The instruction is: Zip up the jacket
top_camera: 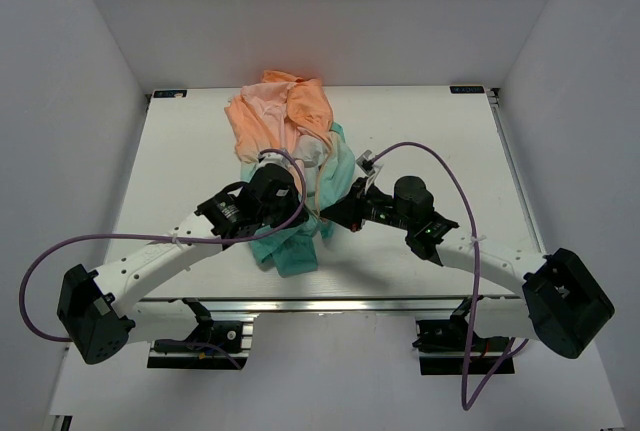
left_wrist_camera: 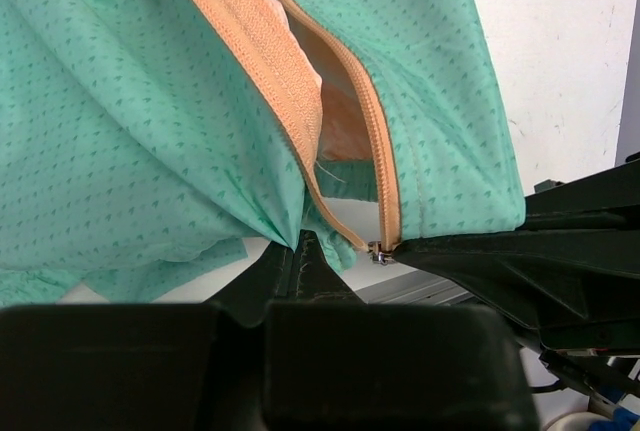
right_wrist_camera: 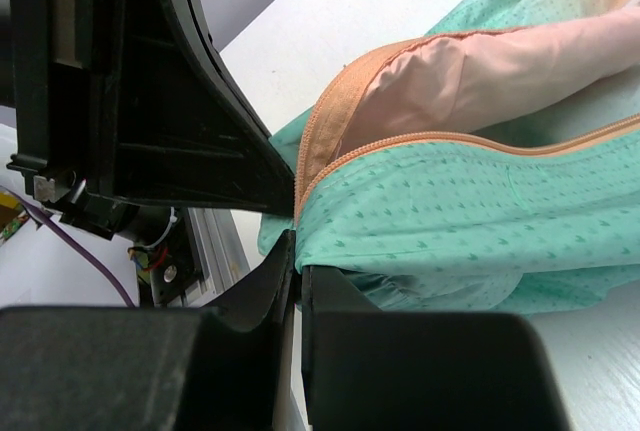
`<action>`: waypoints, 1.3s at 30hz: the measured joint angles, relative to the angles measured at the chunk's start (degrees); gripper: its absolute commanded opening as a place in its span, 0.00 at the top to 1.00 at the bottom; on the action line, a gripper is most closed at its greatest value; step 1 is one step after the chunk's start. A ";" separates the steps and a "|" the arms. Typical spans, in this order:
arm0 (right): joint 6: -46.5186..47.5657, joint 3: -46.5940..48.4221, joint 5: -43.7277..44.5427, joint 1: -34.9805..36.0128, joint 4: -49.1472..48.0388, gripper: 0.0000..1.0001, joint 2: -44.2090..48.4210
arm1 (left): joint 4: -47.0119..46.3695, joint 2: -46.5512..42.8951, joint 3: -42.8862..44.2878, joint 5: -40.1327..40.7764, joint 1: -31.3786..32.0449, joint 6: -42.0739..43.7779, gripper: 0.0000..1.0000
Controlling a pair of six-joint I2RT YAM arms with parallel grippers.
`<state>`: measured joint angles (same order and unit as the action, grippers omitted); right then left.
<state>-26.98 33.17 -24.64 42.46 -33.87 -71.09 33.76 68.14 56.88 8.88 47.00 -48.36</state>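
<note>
**Hem pinned, zipper yet to run**

The jacket (top_camera: 285, 141) lies bunched in the middle of the table (top_camera: 200, 151), with its orange hood far and its teal hem near. My left gripper (left_wrist_camera: 300, 243) has its jaws pressed together on teal cloth just left of the zipper (left_wrist_camera: 385, 151). My right gripper (right_wrist_camera: 297, 244) is clamped on the hem at the zipper's foot, beside the slider (left_wrist_camera: 379, 252). I cannot tell whether it grips the pull itself. The teeth above gape apart, so I judge closing has barely begun. Next, my left should let go of the cloth while my right keeps hold at the zipper's foot.
</note>
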 measured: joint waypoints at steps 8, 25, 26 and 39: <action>-0.70 0.00 0.02 0.00 -2.23 1.00 -0.28 | -0.85 0.02 -0.09 -0.94 0.00 -0.15 1.00; -2.27 0.37 0.33 0.00 -4.00 1.00 -2.91 | -2.14 -0.07 -0.94 -2.75 0.22 2.21 1.00; -2.58 0.42 0.48 0.00 -4.09 1.00 -2.91 | -2.73 -0.13 -1.53 -3.26 0.37 2.91 1.00; -5.64 1.29 -1.11 0.09 -4.04 1.00 -4.15 | -7.13 -4.66 -6.29 -5.53 1.95 9.05 1.00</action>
<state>-32.62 34.46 -25.76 42.54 -37.91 -75.24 26.63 63.48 50.59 3.36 48.95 -39.31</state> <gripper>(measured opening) 0.026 0.009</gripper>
